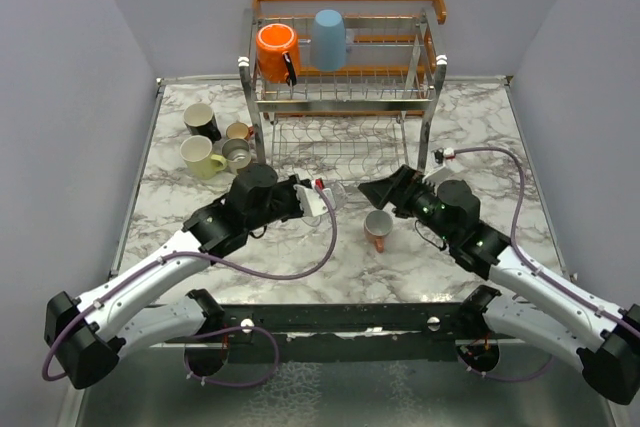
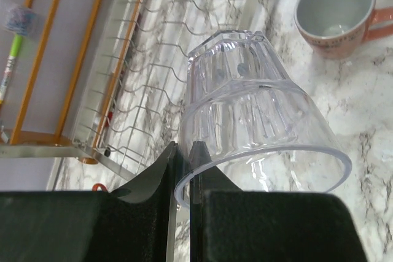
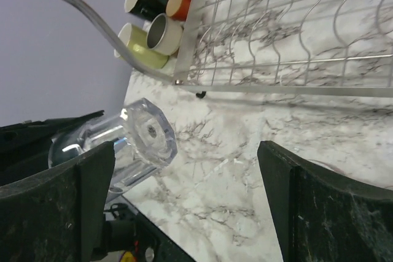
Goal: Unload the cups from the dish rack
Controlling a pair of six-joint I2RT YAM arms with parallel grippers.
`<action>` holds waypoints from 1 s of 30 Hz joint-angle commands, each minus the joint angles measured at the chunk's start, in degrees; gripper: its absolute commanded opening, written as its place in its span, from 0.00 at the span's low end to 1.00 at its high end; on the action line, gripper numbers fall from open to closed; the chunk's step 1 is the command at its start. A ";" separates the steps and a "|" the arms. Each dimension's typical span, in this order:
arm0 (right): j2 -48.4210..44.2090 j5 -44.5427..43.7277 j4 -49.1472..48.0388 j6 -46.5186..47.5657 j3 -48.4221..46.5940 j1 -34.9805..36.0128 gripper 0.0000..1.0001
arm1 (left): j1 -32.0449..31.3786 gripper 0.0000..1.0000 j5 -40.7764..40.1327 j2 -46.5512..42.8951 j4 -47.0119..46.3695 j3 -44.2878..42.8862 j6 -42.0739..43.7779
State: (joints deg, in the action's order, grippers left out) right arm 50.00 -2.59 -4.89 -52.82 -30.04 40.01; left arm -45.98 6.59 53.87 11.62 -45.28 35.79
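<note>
An orange mug (image 1: 276, 50) and inverted blue cup (image 1: 328, 39) sit atop the dish rack (image 1: 350, 99); a clear glass (image 2: 258, 108) tilts in front.

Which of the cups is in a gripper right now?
The clear glass cup, pinched at its rim by the left gripper; it's the only transparent one.

Plain pale lilac-grey walls (image 1: 70, 67) stood left, right and beyond the white marble-patterned table (image 1: 380, 279). Light was even, shadows soft.
</note>
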 commanded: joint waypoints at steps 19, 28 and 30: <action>-4.92 -23.94 20.48 13.91 -13.28 -0.11 1.00 | -9.79 0.00 -12.79 33.02 30.97 -21.91 6.08; -8.44 -33.34 22.44 14.20 -11.47 -0.12 1.00 | -11.83 0.00 -15.94 45.02 37.82 -30.44 6.13; -9.36 -34.33 23.12 13.55 -10.96 -0.11 1.00 | -11.92 0.04 -15.80 45.85 38.10 -31.58 6.01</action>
State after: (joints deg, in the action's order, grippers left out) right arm 42.19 -30.59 15.09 -38.74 -41.80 40.01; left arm -57.63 -6.68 97.93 46.48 -74.17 41.30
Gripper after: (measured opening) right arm 0.994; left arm 0.089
